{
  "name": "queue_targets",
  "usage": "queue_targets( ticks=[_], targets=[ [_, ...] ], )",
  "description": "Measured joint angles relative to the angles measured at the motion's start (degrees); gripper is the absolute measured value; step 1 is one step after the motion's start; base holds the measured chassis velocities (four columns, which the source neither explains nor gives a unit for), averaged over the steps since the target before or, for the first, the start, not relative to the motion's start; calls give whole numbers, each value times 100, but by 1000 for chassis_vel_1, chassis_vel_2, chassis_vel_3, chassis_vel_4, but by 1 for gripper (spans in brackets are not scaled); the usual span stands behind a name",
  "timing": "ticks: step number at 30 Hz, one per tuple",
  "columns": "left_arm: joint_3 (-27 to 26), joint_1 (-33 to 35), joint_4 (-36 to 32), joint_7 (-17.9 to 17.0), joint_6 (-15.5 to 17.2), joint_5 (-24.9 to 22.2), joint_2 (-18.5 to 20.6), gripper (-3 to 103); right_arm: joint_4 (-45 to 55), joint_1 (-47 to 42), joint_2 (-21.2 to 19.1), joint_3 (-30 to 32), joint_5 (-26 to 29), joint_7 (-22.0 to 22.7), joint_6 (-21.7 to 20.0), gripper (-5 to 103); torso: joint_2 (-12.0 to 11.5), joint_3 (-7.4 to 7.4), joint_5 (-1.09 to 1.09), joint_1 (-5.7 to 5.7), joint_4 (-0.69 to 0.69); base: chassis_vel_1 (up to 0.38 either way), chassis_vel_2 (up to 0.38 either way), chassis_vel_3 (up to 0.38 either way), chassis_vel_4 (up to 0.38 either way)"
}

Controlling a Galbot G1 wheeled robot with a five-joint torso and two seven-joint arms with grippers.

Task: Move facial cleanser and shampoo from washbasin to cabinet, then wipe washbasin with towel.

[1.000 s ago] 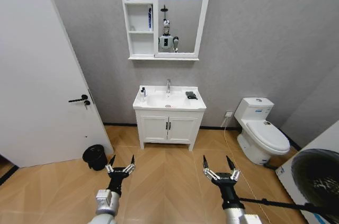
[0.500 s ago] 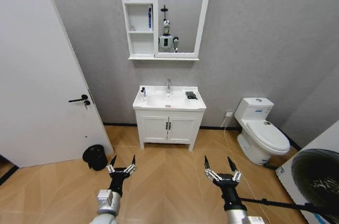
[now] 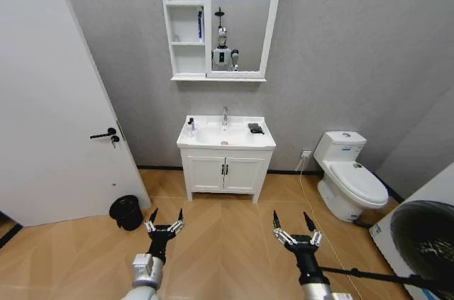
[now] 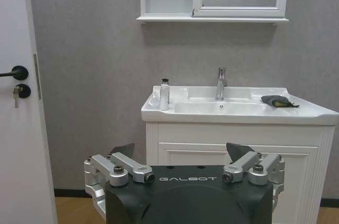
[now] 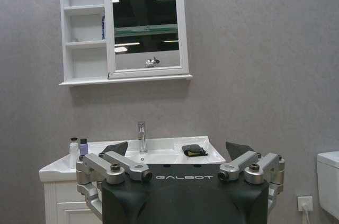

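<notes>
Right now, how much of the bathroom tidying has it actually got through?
Nothing looks done yet. Two small bottles stand on the washbasin rim beside the tap, and the dark towel lies on its other side. The cabinet shelves hold one blue item. Both the left gripper and the right gripper are open and empty, well short of the basin. Moving bottles and wiping remain.

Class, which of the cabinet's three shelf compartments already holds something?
The middle compartment of the cabinet: a thin blue item stands at its right edge.

Ahead of me the white washbasin carries two small bottles at its left rim; the dark towel lies bunched at its right; the white cabinet hangs above.
</notes>
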Motion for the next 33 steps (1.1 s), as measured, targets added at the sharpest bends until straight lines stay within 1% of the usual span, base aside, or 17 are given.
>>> queue_targets(
  ticks=[6,8,9,12,14,15,16,20,21,22,23,25,26,27,29,30,33],
  targets=[
    [-7,1,11,0,2,-2,11,98,-1,-45,10,3,-65,0,55,100,-1,1,1,3,2,-196,199,200,-207],
    [-7,2,12,0,1,-4,15,98,2,-55,12,3,-82,0,63,100,-1,1,1,2,2,-260,251,236,-240],
    [-2,2,12,0,1,-5,18,98,10,-64,14,4,-92,0,72,100,0,0,-3,1,-2,-260,251,278,-274],
    [16,2,12,0,0,-5,20,98,23,-76,11,12,-101,0,92,100,-1,0,3,2,3,-287,288,277,-285],
    [28,3,13,0,0,-4,22,98,23,-81,12,18,-102,1,114,100,-1,1,-1,2,2,-315,306,326,-268],
    [39,2,20,0,0,0,23,98,20,-86,13,23,-103,1,132,100,0,0,-2,1,-1,-340,354,346,-328],
    [48,7,24,-1,0,4,23,98,14,-89,11,24,-103,2,143,100,0,0,1,0,1,-355,354,323,-363],
    [59,10,39,-1,0,12,20,98,-1,-89,8,25,-101,0,168,100,-3,2,1,5,3,-350,355,342,-345],
    [65,9,48,-1,0,18,17,98,-16,-84,7,27,-98,-17,221,100,-2,1,-3,3,-2,-363,383,403,-376],
    [65,9,48,-1,0,18,17,98,-16,-84,7,27,-98,-17,221,100,-2,1,-3,3,-2,-363,383,403,-376],
    [65,10,55,-1,-1,22,15,98,-35,-76,3,27,-97,-37,261,100,-1,0,3,1,3,-376,383,403,-372],
    [60,7,62,-2,-1,24,13,98,-56,-67,0,27,-95,-47,297,100,-2,2,2,5,2,-335,348,374,-372],
    [56,6,68,-2,-1,25,12,98,-72,-60,-2,27,-92,-51,318,100,-3,2,-2,7,2,-335,324,312,-318],
    [56,4,70,-2,0,25,11,98,-83,-56,-3,29,-89,-51,329,100,-3,1,-4,6,-3,-363,324,312,-342],
    [46,2,80,-1,-1,26,9,98,-114,-35,-11,36,-78,-52,351,100,-1,0,4,1,2,-345,351,333,-331],
    [44,0,89,-2,0,27,9,98,-125,-22,-11,38,-75,-52,354,100,-2,1,-1,4,2,-309,296,314,-321],
    [37,-2,96,-2,-1,27,9,98,-137,-7,-11,38,-73,-49,363,100,-2,1,-2,4,1,-309,296,313,-315]
  ],
)
